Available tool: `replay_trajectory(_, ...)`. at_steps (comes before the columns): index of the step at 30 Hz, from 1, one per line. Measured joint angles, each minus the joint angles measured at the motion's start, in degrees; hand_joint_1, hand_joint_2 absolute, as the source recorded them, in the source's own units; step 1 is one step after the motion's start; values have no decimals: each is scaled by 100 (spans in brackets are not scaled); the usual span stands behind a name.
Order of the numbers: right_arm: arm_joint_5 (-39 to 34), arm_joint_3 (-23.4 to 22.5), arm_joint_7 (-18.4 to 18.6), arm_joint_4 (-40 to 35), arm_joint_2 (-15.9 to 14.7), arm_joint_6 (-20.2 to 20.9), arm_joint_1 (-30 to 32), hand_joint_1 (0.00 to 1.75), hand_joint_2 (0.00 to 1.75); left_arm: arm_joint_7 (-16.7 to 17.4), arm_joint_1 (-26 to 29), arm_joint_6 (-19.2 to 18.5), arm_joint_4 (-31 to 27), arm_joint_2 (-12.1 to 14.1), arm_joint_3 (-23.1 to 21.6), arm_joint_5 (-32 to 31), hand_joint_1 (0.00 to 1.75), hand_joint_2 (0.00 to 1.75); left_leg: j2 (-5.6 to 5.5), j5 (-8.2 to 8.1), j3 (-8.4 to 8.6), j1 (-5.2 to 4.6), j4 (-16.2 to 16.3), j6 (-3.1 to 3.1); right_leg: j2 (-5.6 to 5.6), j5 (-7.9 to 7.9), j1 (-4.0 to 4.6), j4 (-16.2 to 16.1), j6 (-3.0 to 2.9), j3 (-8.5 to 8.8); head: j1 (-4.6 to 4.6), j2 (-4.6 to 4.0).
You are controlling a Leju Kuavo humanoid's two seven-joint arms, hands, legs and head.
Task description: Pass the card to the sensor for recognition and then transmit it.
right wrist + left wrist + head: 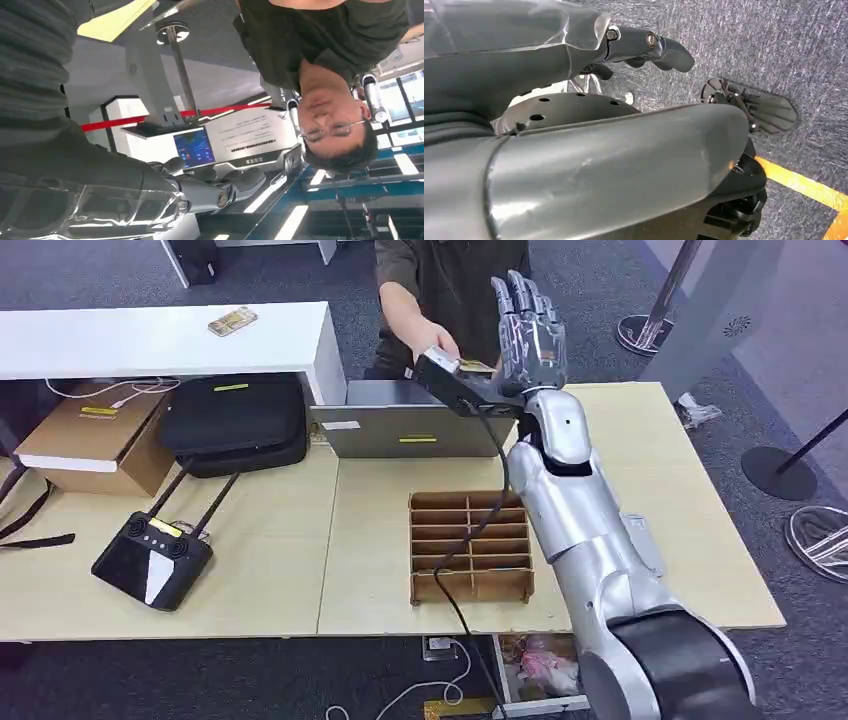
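My right hand (528, 328) is raised over the far edge of the table, fingers straight up and apart, with nothing in them; the right wrist view shows its fingers (220, 186) bare as well. A person's hand (437, 341) reaches in beside it, over a black box (452, 383) with a hanging cable at my wrist. A small yellowish card (477, 366) sits at that person's fingertips, just below my palm. My left hand (644, 45) hangs over the grey carpet and holds nothing.
A grey laptop (410, 422) and a brown divided cardboard tray (470, 545) sit on the wooden table (690, 520). Left of them lie a black bag (235, 420), a cardboard box (90, 435) and a black remote controller (152, 558). Another yellowish card (232, 321) lies on the white bench.
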Motion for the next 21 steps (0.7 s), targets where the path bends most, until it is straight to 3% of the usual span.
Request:
replay_trajectory(1,4,0,5,9,0,0,0,80,175,0,0,0,0,0,0,0,0,0,0,0,0,0,0,0,0,0,0,0,0,0,0,0)
replay_trajectory(2,9,0,5,15,0,-2,-1,175,175,0,0,0,0,2,0,0,0,0,0,0,0,0,0,0,1,0,0,0,0,0,0,0)
replay_trajectory(17,13,2,2,64,0,-4,-6,175,175,-28,7,-2,0,9,0,22,0,0,-1,0,-1,0,0,0,1,0,0,0,0,0,0,0)
replay_trajectory(21,15,15,-15,68,0,-17,-24,175,175,-171,18,134,0,-7,0,31,0,0,-1,0,0,0,0,0,0,0,0,0,0,0,-2,0)
